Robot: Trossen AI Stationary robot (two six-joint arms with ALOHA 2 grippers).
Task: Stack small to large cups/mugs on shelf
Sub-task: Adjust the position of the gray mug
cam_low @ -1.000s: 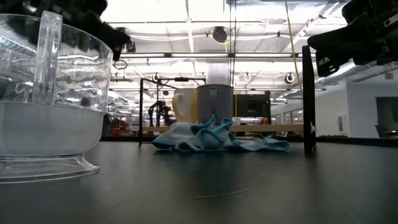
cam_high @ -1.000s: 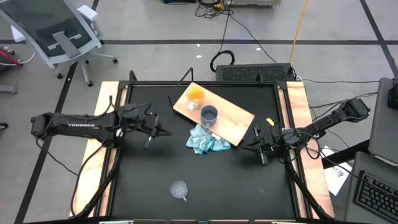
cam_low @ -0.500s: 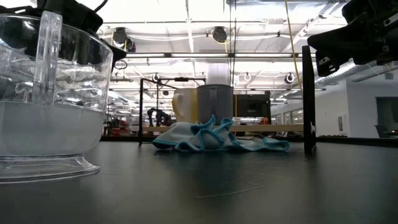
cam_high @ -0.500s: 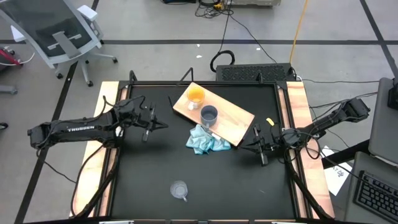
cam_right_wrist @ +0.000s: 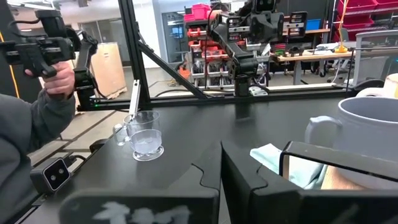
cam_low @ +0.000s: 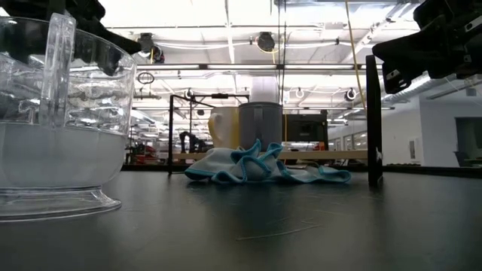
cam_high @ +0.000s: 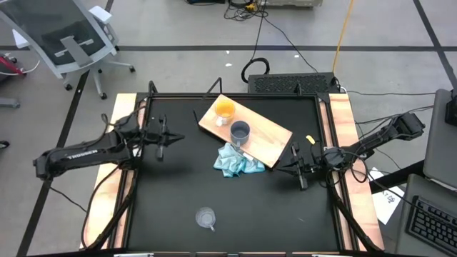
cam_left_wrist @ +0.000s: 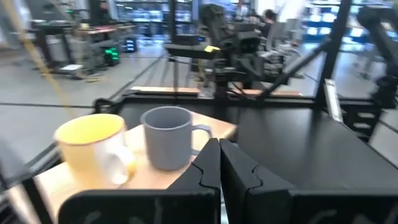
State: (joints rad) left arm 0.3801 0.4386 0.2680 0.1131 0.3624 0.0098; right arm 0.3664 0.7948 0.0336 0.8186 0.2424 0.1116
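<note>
Black table [cam_high: 178,193] carries the light-wood shelf [cam_high: 268,135] at its far side, orange mug [cam_high: 225,109] and grey-blue mug [cam_high: 240,131] standing apart on it, unstacked; blue cloth [cam_high: 235,161] lies just beside. Left gripper [cam_high: 163,138], fingers pressed together and empty, has pulled back toward the left edge. Right gripper [cam_high: 298,169] waits, also closed. Clear cup [cam_high: 206,217] sits alone near the front, untouched, so no stacking has begun
</note>
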